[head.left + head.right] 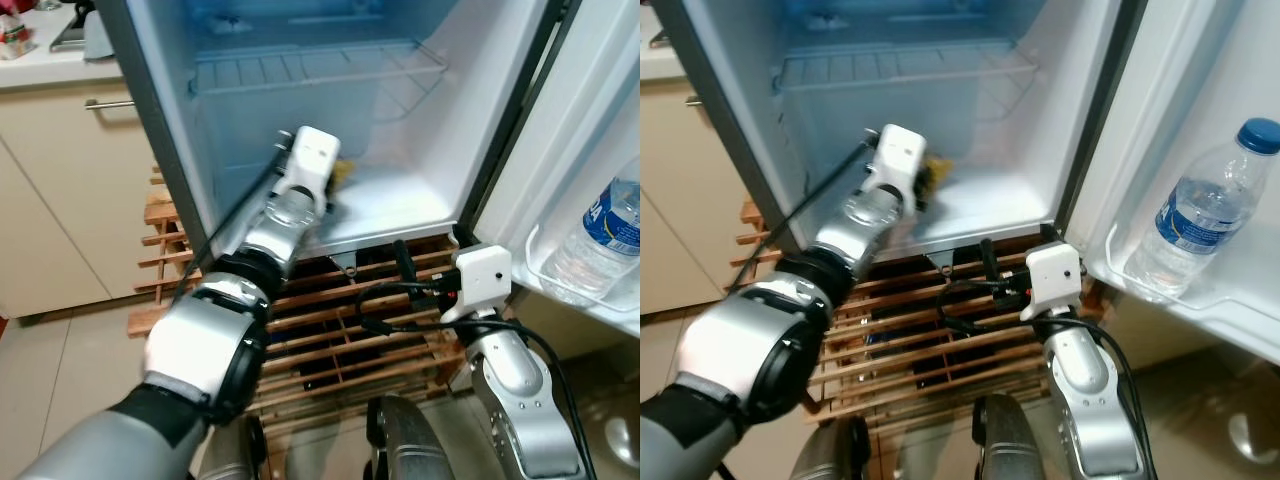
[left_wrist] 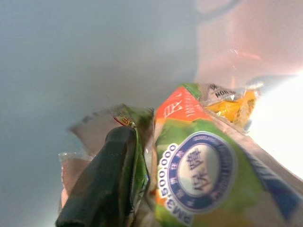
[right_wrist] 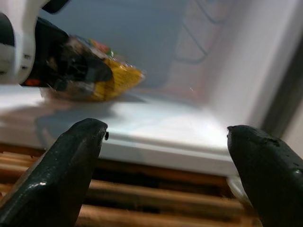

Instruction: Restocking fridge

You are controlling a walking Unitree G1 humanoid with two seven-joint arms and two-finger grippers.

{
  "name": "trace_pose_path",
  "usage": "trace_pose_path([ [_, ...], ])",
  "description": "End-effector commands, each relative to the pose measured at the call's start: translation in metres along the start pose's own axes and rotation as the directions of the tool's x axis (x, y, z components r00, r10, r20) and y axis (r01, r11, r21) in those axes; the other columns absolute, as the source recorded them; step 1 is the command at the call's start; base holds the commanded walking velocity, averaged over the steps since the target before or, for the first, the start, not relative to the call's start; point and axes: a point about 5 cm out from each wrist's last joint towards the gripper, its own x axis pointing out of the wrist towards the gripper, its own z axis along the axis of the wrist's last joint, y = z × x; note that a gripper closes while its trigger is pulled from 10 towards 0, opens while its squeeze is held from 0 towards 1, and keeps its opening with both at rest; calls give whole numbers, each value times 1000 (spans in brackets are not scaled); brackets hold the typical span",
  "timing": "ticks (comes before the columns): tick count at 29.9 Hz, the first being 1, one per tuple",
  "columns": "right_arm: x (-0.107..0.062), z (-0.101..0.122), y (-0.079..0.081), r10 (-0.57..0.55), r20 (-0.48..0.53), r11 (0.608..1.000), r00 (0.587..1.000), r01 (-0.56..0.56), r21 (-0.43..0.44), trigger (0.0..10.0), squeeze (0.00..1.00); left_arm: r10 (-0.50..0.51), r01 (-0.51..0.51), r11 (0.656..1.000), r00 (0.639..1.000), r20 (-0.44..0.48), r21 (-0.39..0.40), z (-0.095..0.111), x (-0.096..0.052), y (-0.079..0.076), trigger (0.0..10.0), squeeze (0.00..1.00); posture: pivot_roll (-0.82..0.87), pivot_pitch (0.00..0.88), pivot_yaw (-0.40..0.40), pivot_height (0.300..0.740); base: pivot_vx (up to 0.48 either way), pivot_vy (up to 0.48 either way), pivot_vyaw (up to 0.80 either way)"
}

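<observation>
The left tool (image 3: 78,66) is clamping a soft, crinkly green-and-yellow plastic snack packet (image 2: 203,175) by its edge just above the white fridge floor (image 1: 400,205), likely light and slippery, while the right tool (image 3: 165,156) is hanging spread apart.

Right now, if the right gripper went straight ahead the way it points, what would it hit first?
Probably the fridge floor's front edge; the right gripper aims just above it, so depth is unclear.

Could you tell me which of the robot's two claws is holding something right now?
The left claw, inside the fridge, grips a snack packet; the right claw hangs open below.
</observation>
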Motion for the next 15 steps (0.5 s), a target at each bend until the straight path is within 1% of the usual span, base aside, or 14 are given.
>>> trace_pose_path([
  [1,1,3,0,8,9,1000,1000,-8,9,10000,0,17,-17,1000,999,-28,2,-4,0,5,10000,1000,-232,0,13,624,0,0,0],
  [2,2,4,-1,11,10,1000,1000,-11,9,10000,0,25,-25,998,1000,2,52,1,0,7,10000,1000,-225,0,10,624,0,0,0],
  [3,2,4,-1,11,10,1000,1000,-11,9,10000,0,25,-25,998,1000,2,52,1,0,7,10000,1000,-225,0,10,624,0,0,0],
  [4,3,4,-1,11,9,1000,1000,-11,10,10000,0,28,-29,996,999,17,81,3,0,7,10000,1000,-224,0,10,624,0,0,0],
  [5,4,5,-1,13,7,1000,1000,-13,11,10000,0,36,-41,990,998,44,138,7,1,9,10000,1000,-220,0,8,624,0,0,0],
  [7,4,5,0,17,8,1000,1000,-17,12,10000,0,60,-70,981,996,63,181,9,1,13,10000,1000,-218,0,7,624,0,0,0],
  [11,5,5,0,20,7,1000,1000,-20,12,10000,0,84,-101,976,992,93,195,13,1,18,10000,1000,-217,0,6,624,0,0,0],
  [12,6,5,0,20,7,1000,1000,-20,12,10000,0,99,-127,966,986,131,227,19,0,20,10000,1000,-216,0,6,624,0,0,0],
  [14,6,5,-1,20,9,1000,1000,-20,13,10000,0,102,-140,958,982,157,251,22,0,21,10000,1000,-215,0,5,624,0,0,0],
  [15,6,5,-1,20,9,1000,1000,-20,13,10000,0,102,-140,958,982,157,251,22,0,21,10000,1000,-215,0,5,624,0,0,0],
])
